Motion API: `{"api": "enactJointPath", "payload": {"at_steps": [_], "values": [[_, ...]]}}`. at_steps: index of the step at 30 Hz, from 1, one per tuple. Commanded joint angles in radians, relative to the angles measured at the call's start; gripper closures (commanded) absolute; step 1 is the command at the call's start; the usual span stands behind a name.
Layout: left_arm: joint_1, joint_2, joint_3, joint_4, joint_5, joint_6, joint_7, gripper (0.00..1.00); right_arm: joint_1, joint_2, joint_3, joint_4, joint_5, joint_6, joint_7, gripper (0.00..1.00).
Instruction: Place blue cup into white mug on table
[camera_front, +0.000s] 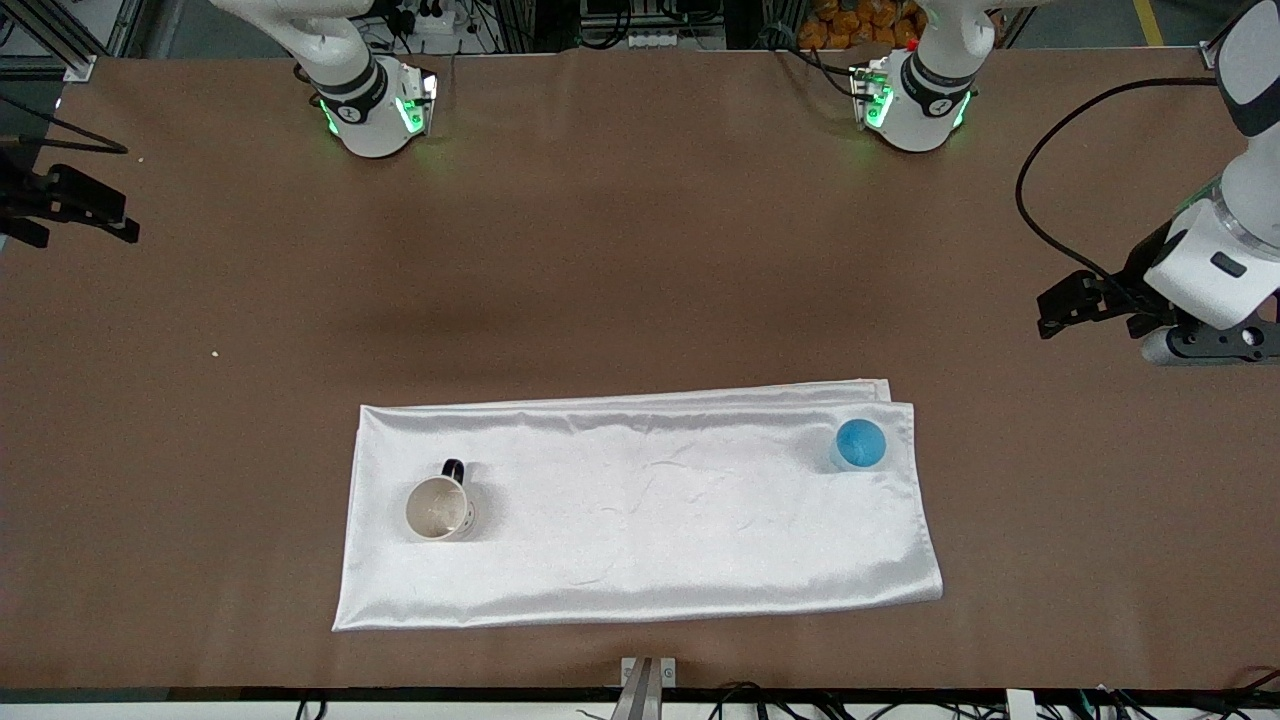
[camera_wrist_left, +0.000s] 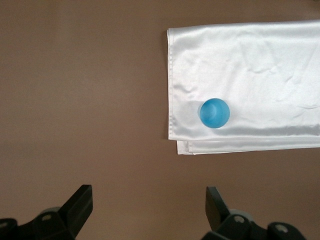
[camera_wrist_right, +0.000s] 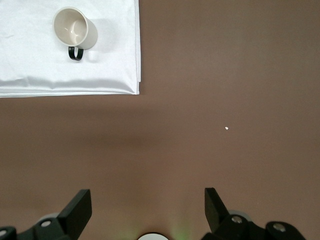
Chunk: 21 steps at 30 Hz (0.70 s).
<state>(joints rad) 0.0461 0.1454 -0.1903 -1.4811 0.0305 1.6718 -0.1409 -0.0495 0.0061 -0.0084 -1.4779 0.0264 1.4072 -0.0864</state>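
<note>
Blue cup (camera_front: 860, 444) upright on white cloth (camera_front: 640, 520), left arm's end; white mug (camera_front: 439, 508) upright, right arm's end.

Table (camera_front: 640, 250): matte brown top, faintly grainy, no glare
White cloth (camera_front: 650, 520): satin-like fabric, shiny, soft creases catching the light
Blue cup (camera_front: 860, 444): bright blue, looks like smooth plastic, slightly translucent at the rim
White mug (camera_front: 438, 509): glazed ceramic look, cream inside with a light sheen; handle dark and glossy
Left gripper (camera_wrist_left: 149, 212), right gripper (camera_wrist_right: 148, 212): fingers matte black plastic
</note>
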Motion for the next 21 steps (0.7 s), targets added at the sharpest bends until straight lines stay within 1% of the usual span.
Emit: {"api": "enactJointPath", "payload": {"at_steps": [1, 4, 7, 12, 17, 21], "values": [[0.003, -0.017, -0.001, -0.007, 0.025, -0.012, 0.007, 0.00, 0.002, -0.005, -0.005, -0.001, 0.012, -0.007, -0.007, 0.00], [0.001, -0.015, 0.002, -0.004, 0.034, -0.017, 0.003, 0.00, 0.002, -0.005, -0.005, -0.001, 0.012, -0.007, -0.007, 0.00], [-0.003, -0.015, -0.007, -0.005, 0.098, -0.030, -0.002, 0.00, 0.002, -0.005, -0.005, -0.002, 0.012, -0.007, -0.007, 0.00], [-0.005, -0.007, -0.011, -0.025, 0.100, -0.029, -0.011, 0.00, 0.005, -0.003, -0.005, -0.004, 0.013, -0.007, -0.007, 0.00], [0.003, -0.007, -0.012, -0.088, 0.075, 0.041, -0.029, 0.00, 0.020, -0.002, -0.004, -0.038, 0.020, 0.009, -0.006, 0.00], [0.017, -0.009, -0.012, -0.157, 0.025, 0.123, -0.032, 0.00, 0.036, -0.002, -0.004, -0.110, 0.050, 0.088, -0.006, 0.00]]}}
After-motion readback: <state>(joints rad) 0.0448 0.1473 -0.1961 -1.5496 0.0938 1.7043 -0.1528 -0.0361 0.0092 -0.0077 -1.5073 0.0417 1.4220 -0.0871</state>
